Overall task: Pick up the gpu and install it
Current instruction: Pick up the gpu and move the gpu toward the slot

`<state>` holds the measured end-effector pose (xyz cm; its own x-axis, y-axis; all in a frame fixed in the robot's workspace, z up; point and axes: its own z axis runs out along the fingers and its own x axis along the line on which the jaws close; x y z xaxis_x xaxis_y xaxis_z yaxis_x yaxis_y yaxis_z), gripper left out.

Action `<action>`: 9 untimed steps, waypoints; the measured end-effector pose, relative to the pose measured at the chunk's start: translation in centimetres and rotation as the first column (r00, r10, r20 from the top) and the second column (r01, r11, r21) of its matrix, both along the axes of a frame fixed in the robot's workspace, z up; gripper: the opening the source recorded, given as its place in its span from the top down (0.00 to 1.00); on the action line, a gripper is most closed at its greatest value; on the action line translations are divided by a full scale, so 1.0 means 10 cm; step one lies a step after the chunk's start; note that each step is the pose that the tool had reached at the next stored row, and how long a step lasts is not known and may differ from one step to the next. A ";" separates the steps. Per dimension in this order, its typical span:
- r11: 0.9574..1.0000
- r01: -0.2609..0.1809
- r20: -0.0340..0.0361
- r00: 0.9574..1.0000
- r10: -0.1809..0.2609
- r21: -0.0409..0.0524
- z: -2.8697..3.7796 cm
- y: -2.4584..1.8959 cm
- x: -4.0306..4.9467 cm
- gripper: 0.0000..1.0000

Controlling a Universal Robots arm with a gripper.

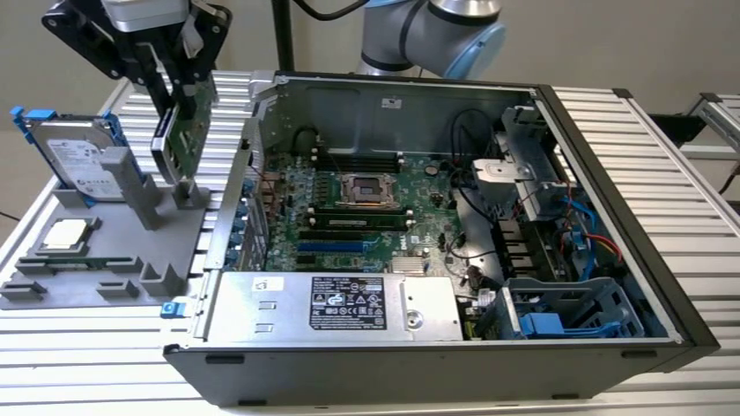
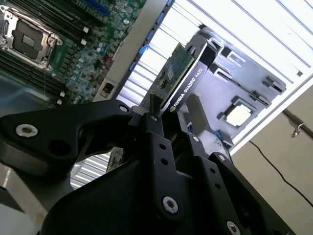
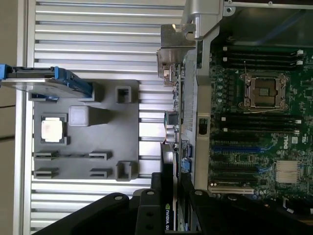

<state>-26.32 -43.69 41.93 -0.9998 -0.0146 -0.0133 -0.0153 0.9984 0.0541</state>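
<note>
Pick-up in hand: jaws clamp the gpu (image 1: 173, 147) above the gray holder (image 1: 99, 260); installing likely calls for alignment with a motherboard (image 1: 347, 225) slot.

The end effector (image 1: 176, 97) is matt black. The gpu (image 1: 185, 130) has a green board and a black cooler block with pale lettering along its edge. The tabletop (image 1: 69, 364) is silver-white with ribbed stripes, and the fixture tray (image 1: 81, 269) on its left is plain grey. The hard drive (image 1: 75, 160) is silver with blue rails. The motherboard (image 1: 347, 217) is green with black and blue slots, inside a dark grey computer case (image 1: 405, 373). The power supply (image 1: 335, 303) is silver with a black label, and the drive caddy (image 1: 543, 325) is blue.
</note>
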 end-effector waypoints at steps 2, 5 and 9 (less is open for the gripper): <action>1.000 0.000 0.000 1.000 0.000 0.000 0.000 0.000 0.020 1.00; 1.000 0.000 0.000 1.000 0.000 0.000 0.000 0.000 0.050 1.00; 1.000 0.000 0.000 1.000 0.000 0.000 0.000 0.000 0.098 1.00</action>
